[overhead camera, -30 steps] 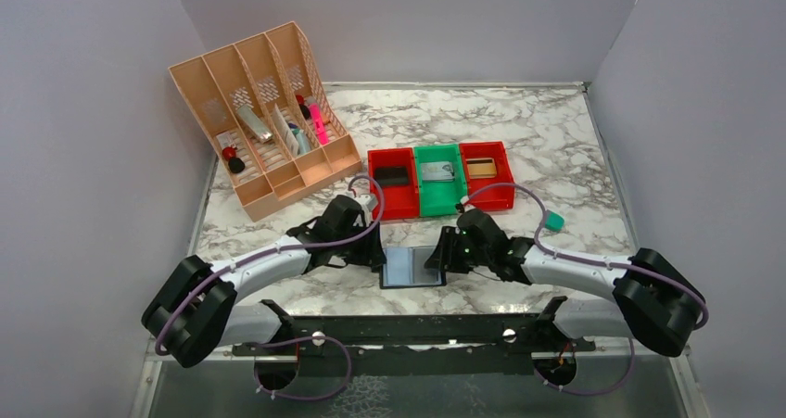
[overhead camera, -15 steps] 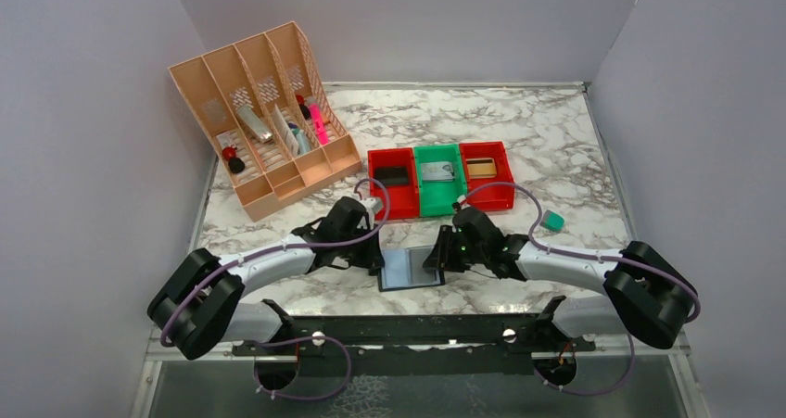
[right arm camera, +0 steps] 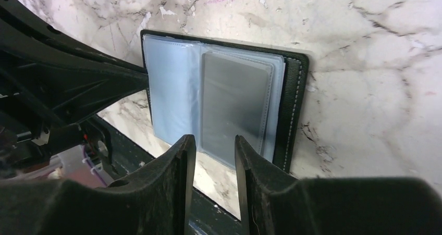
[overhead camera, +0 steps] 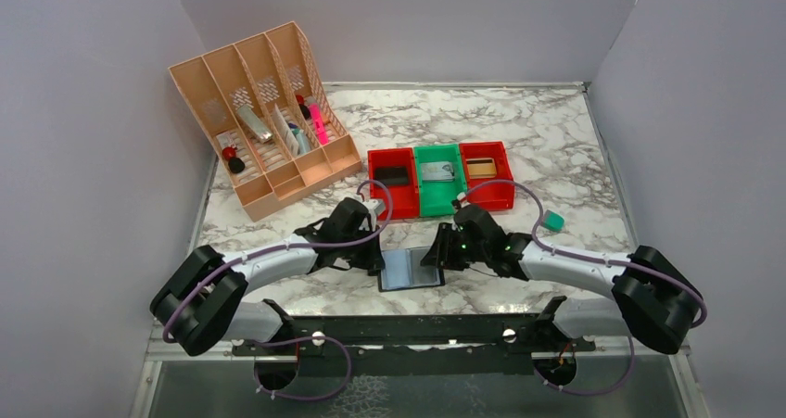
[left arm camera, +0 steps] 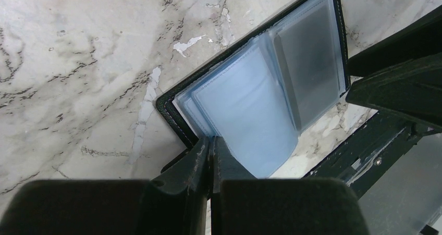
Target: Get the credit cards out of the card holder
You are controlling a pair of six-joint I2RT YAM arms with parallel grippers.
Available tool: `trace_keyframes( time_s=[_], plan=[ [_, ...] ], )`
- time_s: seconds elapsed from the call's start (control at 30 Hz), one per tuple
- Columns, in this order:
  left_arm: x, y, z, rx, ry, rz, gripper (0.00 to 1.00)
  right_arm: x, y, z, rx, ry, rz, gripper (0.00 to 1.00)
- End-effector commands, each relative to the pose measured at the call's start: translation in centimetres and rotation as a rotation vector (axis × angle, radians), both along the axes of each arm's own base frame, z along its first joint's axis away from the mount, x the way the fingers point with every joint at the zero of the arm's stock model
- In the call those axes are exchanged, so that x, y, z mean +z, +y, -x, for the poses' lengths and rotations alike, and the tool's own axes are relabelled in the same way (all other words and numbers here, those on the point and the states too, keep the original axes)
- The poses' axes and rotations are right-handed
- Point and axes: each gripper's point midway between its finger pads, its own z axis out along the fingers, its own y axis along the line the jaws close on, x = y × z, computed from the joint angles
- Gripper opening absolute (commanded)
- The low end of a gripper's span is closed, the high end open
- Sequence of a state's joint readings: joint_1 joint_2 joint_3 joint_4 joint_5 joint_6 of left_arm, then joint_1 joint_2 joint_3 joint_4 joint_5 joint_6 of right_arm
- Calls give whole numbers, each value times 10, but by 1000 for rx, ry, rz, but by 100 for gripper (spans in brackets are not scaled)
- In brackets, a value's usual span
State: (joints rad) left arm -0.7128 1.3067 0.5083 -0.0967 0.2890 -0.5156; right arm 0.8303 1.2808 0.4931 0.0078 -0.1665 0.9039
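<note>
- The card holder [overhead camera: 411,270] lies opened flat, with a black rim and clear bluish sleeves fanned out inside. One grey card [right arm camera: 234,102] shows through a sleeve.
- It sits near the front middle of the marble worktop [overhead camera: 556,140], between the two arms (plain pale walls [overhead camera: 417,19] on three sides).
- The left fingers [left arm camera: 200,164] are pressed together, pinching the holder's left edge.
- The right fingers [right arm camera: 180,162] stand parted at the edge of the card's sleeve, gripping nothing.
- Whether the other sleeves hold cards cannot be made out.
</note>
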Motion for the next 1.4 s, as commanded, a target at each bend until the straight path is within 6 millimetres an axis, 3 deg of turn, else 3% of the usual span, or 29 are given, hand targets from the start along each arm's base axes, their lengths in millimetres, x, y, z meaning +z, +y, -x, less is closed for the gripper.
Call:
trace_keyframes(
  time_s=[0.0, 0.1, 0.2, 0.33, 0.5, 0.57, 0.73, 0.9, 1.13, 1.37],
  plan=[
    [9, -3, 0, 1, -21, 24, 13, 5, -15, -6, -29, -54, 74, 40],
    [16, -5, -2, 3, -35, 42, 34, 2, -16, 0, 0, -46, 75, 41],
    [24, -7, -3, 2, -52, 61, 46, 0, -10, 5, 29, -21, 52, 41],
    [28, -6, -7, 14, -73, 63, 50, -12, -8, 7, 29, 19, 65, 40],
    [19, -8, -3, -9, -35, 51, 51, -25, -13, 8, 15, 49, 116, 40],
    [15, -9, 0, -20, -22, 42, 49, -25, -13, 8, 19, 49, 114, 40],
    [7, -6, 3, -46, -7, 6, 32, -23, -8, 8, 32, 50, 94, 39],
    [7, -7, 5, -50, -3, 6, 19, -7, 7, 7, 53, 36, 3, 37],
    [10, -9, 3, -43, -12, 10, 14, 15, 26, 6, 91, 20, -103, 36],
    [10, -8, 5, -33, -14, 9, 11, 20, 27, 5, 92, 10, -116, 36]
  ],
)
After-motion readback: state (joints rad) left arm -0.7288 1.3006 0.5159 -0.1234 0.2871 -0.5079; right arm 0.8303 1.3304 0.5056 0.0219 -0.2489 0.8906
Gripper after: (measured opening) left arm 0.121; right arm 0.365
